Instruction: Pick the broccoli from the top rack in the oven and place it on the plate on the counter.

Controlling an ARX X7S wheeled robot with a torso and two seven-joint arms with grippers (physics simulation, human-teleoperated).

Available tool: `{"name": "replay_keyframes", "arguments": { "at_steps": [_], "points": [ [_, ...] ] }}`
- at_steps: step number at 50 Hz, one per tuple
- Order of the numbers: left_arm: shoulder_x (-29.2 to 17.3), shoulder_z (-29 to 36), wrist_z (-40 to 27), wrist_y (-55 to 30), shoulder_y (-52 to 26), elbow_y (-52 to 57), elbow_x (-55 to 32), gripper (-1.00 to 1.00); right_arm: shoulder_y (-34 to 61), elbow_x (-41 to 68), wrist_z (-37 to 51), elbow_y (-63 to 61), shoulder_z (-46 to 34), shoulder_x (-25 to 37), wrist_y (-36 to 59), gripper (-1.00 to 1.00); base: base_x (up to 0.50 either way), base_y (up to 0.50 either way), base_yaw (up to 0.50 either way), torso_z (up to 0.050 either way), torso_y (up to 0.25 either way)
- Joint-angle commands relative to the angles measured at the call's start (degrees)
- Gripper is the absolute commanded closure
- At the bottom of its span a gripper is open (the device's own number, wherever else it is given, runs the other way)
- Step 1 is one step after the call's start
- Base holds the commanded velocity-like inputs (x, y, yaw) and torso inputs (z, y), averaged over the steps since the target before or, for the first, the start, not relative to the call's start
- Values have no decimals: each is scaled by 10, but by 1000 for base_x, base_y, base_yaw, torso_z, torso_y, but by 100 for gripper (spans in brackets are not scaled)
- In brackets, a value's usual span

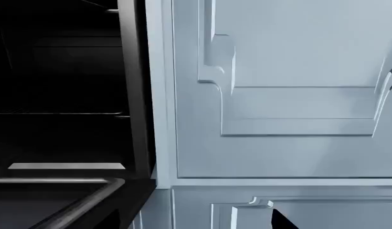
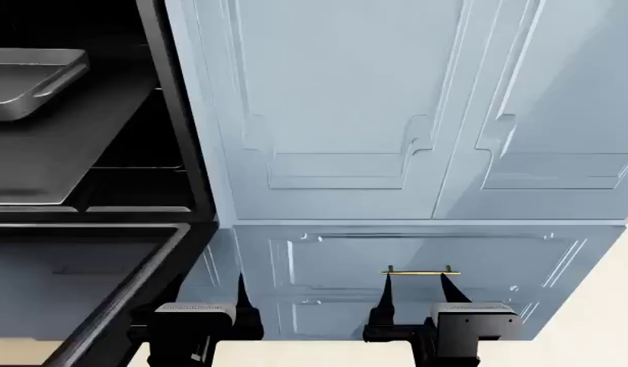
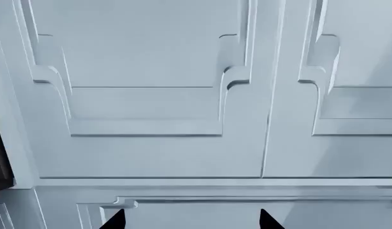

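Both grippers hang low before the blue cabinets (image 2: 395, 115), beside the oven (image 2: 176, 115): right gripper (image 2: 414, 284) fingers spread, left gripper (image 2: 240, 302) unclear; tray (image 2: 28, 80) on rack (image 2: 59, 153).

1. The oven (image 2: 181, 115) interior holds a flat dark grey top rack (image 2: 59, 153) with a smooth front edge.
2. 1 rimmed grey baking tray (image 2: 28, 80) rests directly on the top rack, toward its rear left; part of the tray lies outside the head view.
3. The remaining visible rack surface carries no other item.
4. The left wrist view shows further dark shelf edges (image 1: 62, 113) inside the oven; their contents cannot be determined.
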Motion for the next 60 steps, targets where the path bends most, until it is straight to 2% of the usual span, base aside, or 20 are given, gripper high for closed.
{"name": "replay_keyframes", "arguments": {
  "at_steps": [1, 20, 24, 27, 30, 34, 38, 46, 54, 60],
  "points": [
    [-9, 10, -11, -5, 0, 4, -9, -100, 1, 10, 12, 2, -10, 9, 1, -100, 0, 0, 0, 0, 0],
    [-40, 50, -50, 29, 8, 28, -4, -100, 1, 37, 48, -33, -34, 35, 27, -100, 0, 0, 0, 0, 0],
    [-42, 43, -53, -64, -2, 162, -33, -100, 8, 40, 59, -121, -36, 42, 92, -100, 0, 0, 0, 0, 0],
    [-43, 30, -63, -167, -45, 286, -64, -100, 38, 55, 67, -226, -33, 46, 185, -100, 0, 0, 0, 0, 0],
    [-46, 18, -79, -266, -109, 377, -90, -100, 91, 72, 75, -316, -28, 50, 284, -100, 0, 0, 0, 0, 0],
    [-44, -4, -107, -413, -219, 461, -130, -100, 207, 101, 89, -419, -19, 56, 454, -100, 0, 0, 0, 0, 0],
    [-44, -15, -127, -514, -314, 505, -158, -100, 347, 138, 99, -488, 5, 55, 612, -100, 0, 0, 0, 0, 0],
    [-42, -62, -152, -637, -437, 565, -211, -100, 552, 184, 106, -558, 44, 43, 789, -100, 0, 0, 0, 0, 0],
    [-65, -101, -188, -765, -615, 598, -267, -100, 652, 209, 108, -582, 81, 32, 874, -100, 0, 0, 0, 0, 0],
    [-83, -106, -202, -777, -646, 593, -286, -100, 682, 240, 130, -598, 92, 33, 891, -100, -10, 44, 0, 0, 0]
  ]
}}
